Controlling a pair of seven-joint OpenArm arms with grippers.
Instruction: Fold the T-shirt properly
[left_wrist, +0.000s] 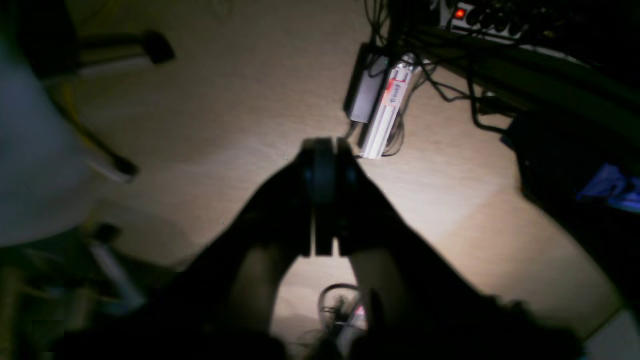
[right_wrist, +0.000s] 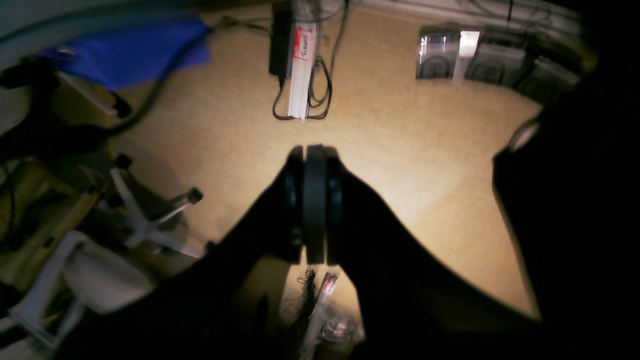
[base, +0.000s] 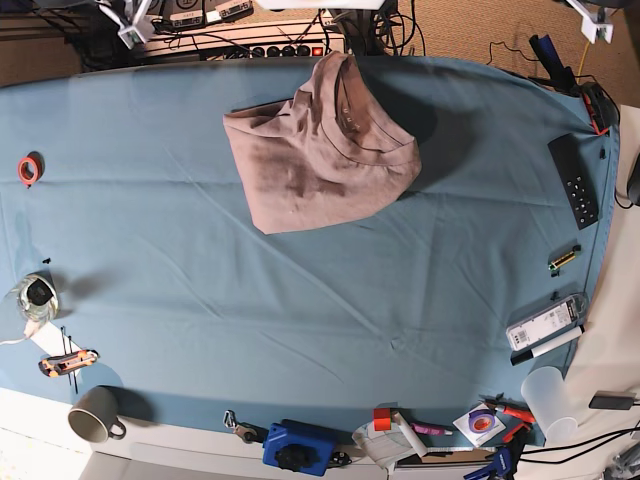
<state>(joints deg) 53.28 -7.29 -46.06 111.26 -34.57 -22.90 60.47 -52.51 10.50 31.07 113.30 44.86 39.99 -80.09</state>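
Wrist views dim, blurred in foreground, floor brighter mid-picture; base view bright, sharper, soft shadows.

- My eyes find the T-shirt (base: 310, 160) in soft matt cotton, its surface rumpled with creases.
- Beneath it I see the tabletop (base: 300, 290) in matt woven-looking cloth, mostly smooth, with shallow wrinkles.
- My fingers (left_wrist: 325, 195) look dark and matt in the left wrist view.
- The mug (base: 93, 414) looks like smooth ceramic with a soft sheen.
- The jar (base: 37, 294) is clear and glossy, like glass.
- I take the cup (base: 549, 404) for smooth, translucent plastic.
- The remote (base: 574, 182) looks like dark, matt plastic.
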